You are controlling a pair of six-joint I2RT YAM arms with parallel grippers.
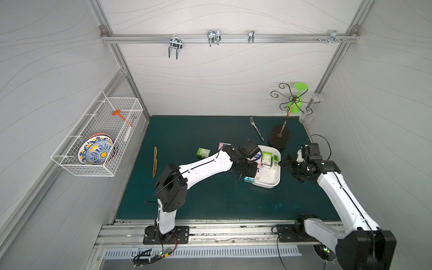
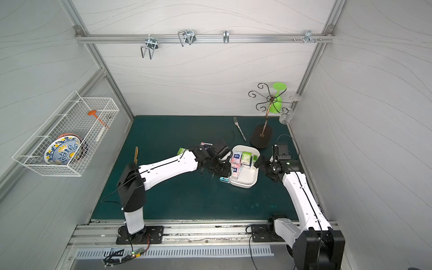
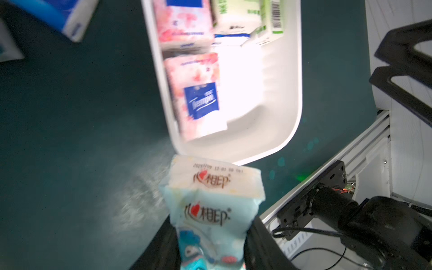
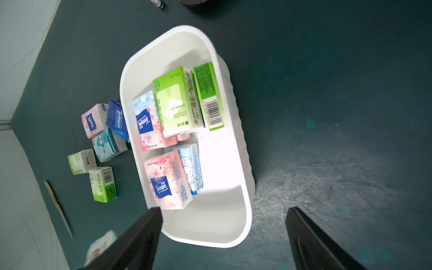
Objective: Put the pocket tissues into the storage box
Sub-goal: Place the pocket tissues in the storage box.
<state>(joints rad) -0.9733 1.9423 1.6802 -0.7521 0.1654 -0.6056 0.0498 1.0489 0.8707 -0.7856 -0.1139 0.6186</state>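
Left gripper (image 3: 210, 236) holds a blue packet (image 3: 210, 201) over apparently scuffed green mat (image 3: 70, 140).

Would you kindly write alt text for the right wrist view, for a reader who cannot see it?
A white storage box on a dark green mat holds several pocket tissues in pink, green and light blue. More packets lie on the mat beside it, and the right tool is open, pointing toward the box.

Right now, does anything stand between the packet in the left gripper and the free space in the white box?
Nothing visible does. The light blue packet in the left gripper sits just outside the box; only its rim lies before the bare floor beside the pink packet.
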